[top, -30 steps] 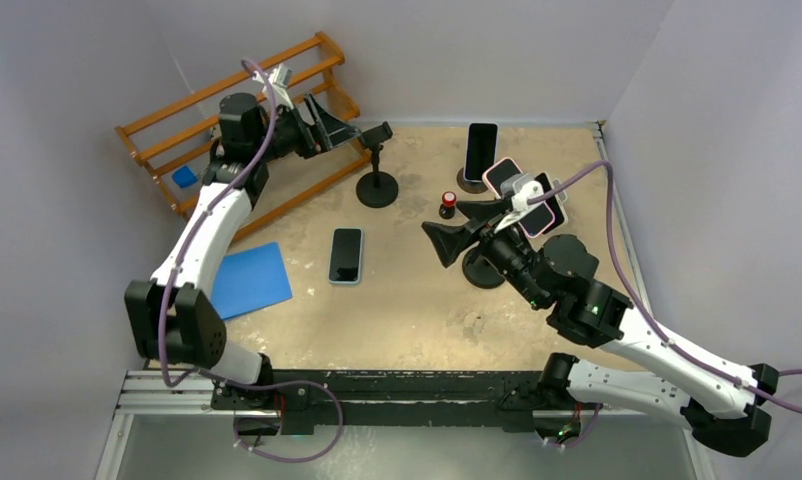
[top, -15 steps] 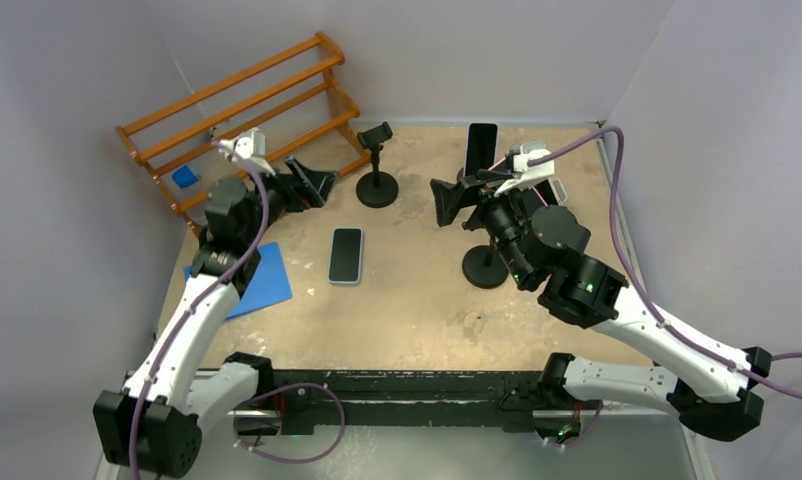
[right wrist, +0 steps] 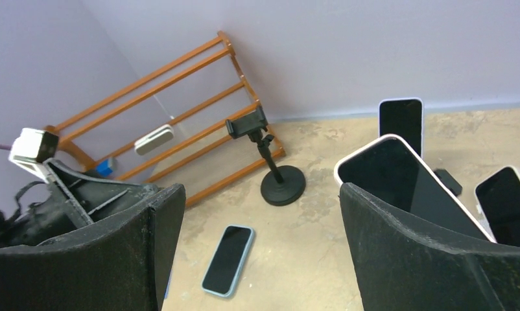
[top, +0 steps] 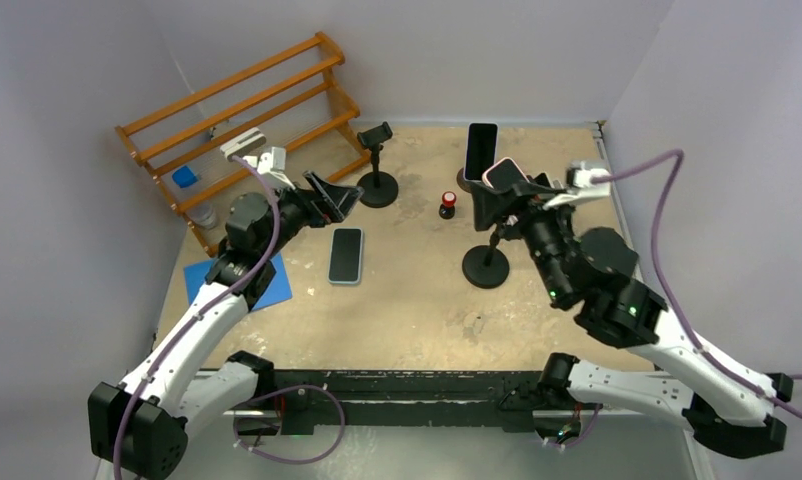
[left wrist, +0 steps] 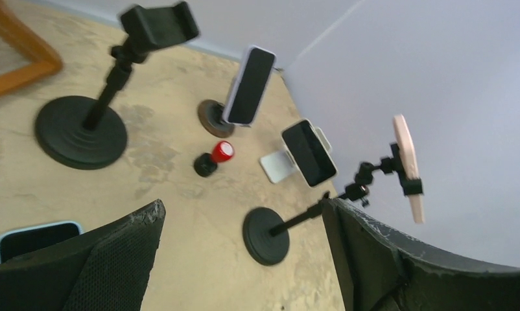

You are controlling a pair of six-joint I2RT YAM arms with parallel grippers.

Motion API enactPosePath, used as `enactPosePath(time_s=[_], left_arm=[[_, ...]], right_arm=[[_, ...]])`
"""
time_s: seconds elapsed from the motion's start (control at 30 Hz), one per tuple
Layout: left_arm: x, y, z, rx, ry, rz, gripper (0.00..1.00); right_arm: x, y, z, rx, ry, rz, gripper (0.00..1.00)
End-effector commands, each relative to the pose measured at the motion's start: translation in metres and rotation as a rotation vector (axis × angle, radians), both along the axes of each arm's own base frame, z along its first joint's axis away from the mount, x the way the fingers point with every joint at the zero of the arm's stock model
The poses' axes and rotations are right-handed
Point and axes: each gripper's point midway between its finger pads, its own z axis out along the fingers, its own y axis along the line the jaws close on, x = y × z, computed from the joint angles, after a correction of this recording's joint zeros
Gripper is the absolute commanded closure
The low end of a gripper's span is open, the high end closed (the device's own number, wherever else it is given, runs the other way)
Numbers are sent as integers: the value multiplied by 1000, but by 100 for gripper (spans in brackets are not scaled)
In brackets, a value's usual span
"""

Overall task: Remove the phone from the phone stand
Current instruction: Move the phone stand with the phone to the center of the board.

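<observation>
The left gripper (top: 329, 199), well to the left of the phone stand (top: 486, 266), is wide open and holds nothing. The phone (top: 502, 172) sits on top of the stand. The right gripper (top: 504, 198), by the stand's top, is wide open and empty too. A crooked pull may tip the stand.

Wooden rack (top: 222, 86), blue mat (top: 277, 290), bottle (top: 447, 206) — red-capped

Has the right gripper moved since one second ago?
Yes. The right gripper went from the near side of the red-capped bottle to its right, up to the pink phone on the stand.
</observation>
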Motion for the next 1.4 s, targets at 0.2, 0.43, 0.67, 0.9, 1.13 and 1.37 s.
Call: enactPosePath(time_s=[0.2, 0.43, 0.67, 0.9, 1.13, 1.37], left_arm=[[-44, -66, 54, -37, -183, -452, 13], [-66, -143, 56, 22, -196, -556, 9], [-61, -196, 62, -56, -168, -636, 8], [-46, -235, 51, -123, -65, -708, 9], [-41, -251, 47, -216, 24, -710, 12], [-45, -264, 51, -275, 107, -700, 16]], right_arm=[[-30, -18, 11, 181, -51, 107, 10], [-30, -20, 9, 184, -47, 101, 10], [-40, -26, 15, 218, -78, 135, 11], [-55, -28, 37, 279, -162, 213, 11], [-52, -27, 36, 253, -157, 203, 11], [-55, -32, 41, 255, -169, 201, 11]])
